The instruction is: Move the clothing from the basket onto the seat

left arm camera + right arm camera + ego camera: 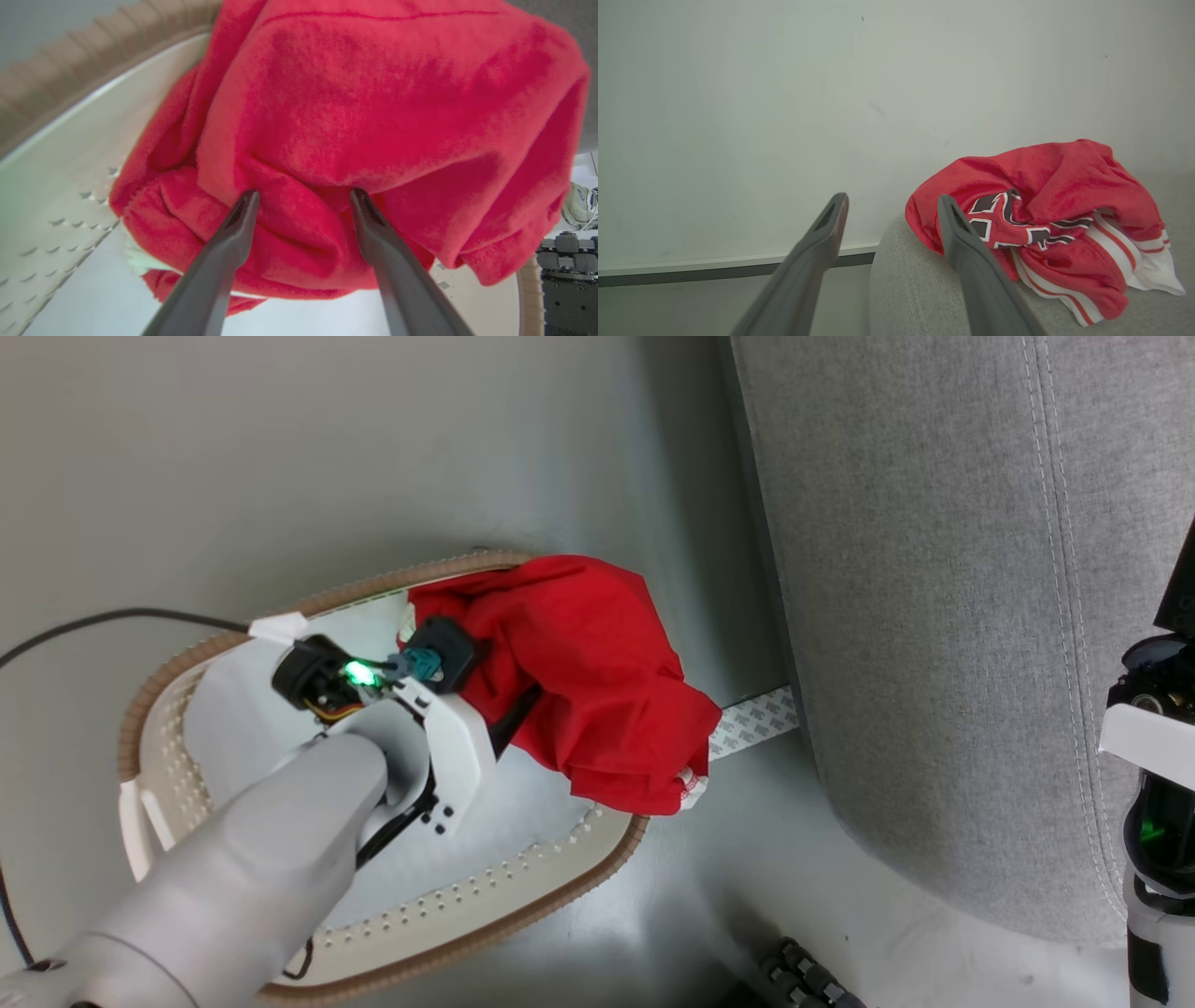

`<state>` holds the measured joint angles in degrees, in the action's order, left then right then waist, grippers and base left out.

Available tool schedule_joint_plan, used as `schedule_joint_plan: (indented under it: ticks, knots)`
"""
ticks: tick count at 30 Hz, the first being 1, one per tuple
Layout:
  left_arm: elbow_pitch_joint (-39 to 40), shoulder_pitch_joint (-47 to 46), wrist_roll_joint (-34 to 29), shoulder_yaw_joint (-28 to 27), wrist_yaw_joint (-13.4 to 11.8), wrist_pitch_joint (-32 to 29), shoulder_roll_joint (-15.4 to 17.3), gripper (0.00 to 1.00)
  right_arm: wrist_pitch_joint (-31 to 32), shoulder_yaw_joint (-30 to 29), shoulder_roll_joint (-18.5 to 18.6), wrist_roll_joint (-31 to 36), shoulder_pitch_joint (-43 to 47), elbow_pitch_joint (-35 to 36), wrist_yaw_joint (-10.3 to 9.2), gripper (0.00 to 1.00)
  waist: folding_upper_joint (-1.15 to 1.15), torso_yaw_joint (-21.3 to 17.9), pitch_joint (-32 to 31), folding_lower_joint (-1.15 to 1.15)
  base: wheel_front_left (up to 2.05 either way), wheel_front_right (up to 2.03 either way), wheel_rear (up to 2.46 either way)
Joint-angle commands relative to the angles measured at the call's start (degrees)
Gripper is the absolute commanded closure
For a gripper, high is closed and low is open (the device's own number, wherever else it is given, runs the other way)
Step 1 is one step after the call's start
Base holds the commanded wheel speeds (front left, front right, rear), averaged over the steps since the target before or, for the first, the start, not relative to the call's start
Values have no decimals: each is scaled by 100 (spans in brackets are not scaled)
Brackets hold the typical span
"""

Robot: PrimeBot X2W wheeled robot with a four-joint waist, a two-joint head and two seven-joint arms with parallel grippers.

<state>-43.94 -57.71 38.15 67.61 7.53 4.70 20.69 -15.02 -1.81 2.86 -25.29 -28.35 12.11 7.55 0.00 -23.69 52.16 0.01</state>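
1. Grey fabric of the sofa (934, 569) rises just beside the basket (373, 590), which stands on the pale floor (280, 448). The tall side of the sofa stands between the basket and the sitting surface.
2. A white patterned strip (756, 719) lies on the floor between basket and sofa, and a black cable (112, 616) runs along the floor on the basket's other side. In the left wrist view a white shoe (579, 205) shows beyond the tan rim.
3. The left gripper (303, 196) reaches into the basket. Its fingers stand moderately apart, not closed, and both tips press into the red garment (579, 681), with a fold of cloth bulging between them.
4. The right gripper (892, 199) hangs in the air near the rounded edge of the sofa. Its fingers are spread by a similar gap, holding nothing and touching nothing, with a plain pale wall (784, 93) behind.
5. The red garment is a crumpled heap at the basket's end nearest the sofa. Part of it hangs over the rim, with a little white trim at its lowest corner.
6. The second red garment (1045, 224) lies bunched on the sofa, showing dark numerals outlined in white, and white stripes.
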Motion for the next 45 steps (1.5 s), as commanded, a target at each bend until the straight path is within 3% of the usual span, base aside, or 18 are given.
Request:
schedule_joint_plan:
  ticks: [1,10,18,19,20,21,30,45]
  knots:
    - [-6,-90,116,43,-6,49,19,0,-11,17,-6,-47,-87,-11,-13,0,0,-27,31,-1,0,0,0]
    - [154,-360,354,477,-6,150,-134,0,-11,37,-6,-62,-13,-36,-13,0,0,-32,102,-1,0,0,0]
    - [488,-367,280,579,-6,-69,-2,0,-11,72,-6,-85,79,-40,-13,0,0,-50,138,-1,0,0,0]
    - [518,-358,248,580,-6,-86,12,24,-11,69,-6,-89,77,-53,-13,0,0,-51,140,-1,0,0,0]
    - [555,-350,235,581,-6,-63,28,67,-11,62,-6,-92,58,-76,-13,0,0,-51,140,-1,0,0,0]
    - [585,-335,256,581,-6,-55,45,100,-11,59,-6,-90,39,-92,-13,0,0,-51,136,-1,0,0,0]
    - [798,-301,203,580,-6,46,192,100,-11,105,-5,-120,-111,-183,-13,0,0,-86,12,-1,0,0,0]
    - [730,-21,478,580,-6,610,30,100,-11,-199,-5,228,103,-371,-13,0,0,314,-781,-1,0,0,0]
